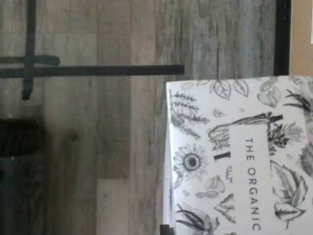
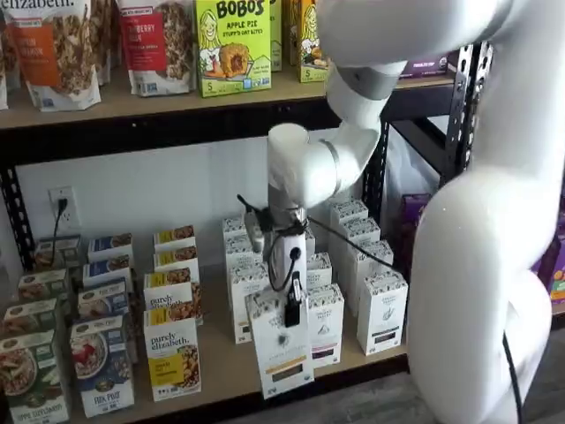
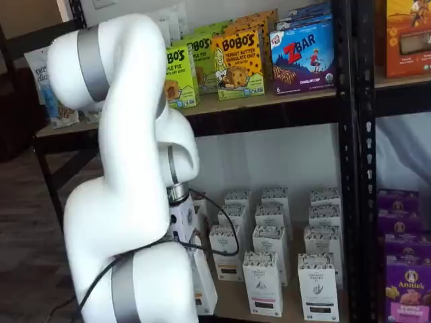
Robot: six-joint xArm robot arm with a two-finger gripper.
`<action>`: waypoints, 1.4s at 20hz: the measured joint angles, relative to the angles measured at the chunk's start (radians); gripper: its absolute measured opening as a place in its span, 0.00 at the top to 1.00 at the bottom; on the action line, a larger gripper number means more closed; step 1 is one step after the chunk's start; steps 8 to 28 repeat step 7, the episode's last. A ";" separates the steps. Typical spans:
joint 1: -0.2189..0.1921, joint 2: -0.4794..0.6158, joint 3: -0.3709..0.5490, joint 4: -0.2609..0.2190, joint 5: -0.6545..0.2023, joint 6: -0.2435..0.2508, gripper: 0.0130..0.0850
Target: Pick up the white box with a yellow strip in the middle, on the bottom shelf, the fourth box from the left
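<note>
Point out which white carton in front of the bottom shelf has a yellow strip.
The white box directly under the gripper, held furthest forward; its neighbours carry dark labels.

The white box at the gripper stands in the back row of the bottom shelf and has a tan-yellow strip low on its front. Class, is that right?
Not quite. The white box is not in the back row. A shelf view shows it held out past the front edge of the bottom shelf, ahead of the other white cartons, with the gripper at its top. The tan-yellow strip low on its front is correct.
</note>
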 joint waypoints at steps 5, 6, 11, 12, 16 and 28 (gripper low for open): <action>0.022 -0.109 -0.001 0.040 0.115 -0.008 0.50; 0.026 -0.125 -0.007 0.041 0.139 -0.004 0.50; 0.031 -0.141 -0.012 0.043 0.164 0.000 0.50; 0.031 -0.141 -0.012 0.043 0.164 0.000 0.50; 0.031 -0.141 -0.012 0.043 0.164 0.000 0.50; 0.031 -0.141 -0.012 0.043 0.164 0.000 0.50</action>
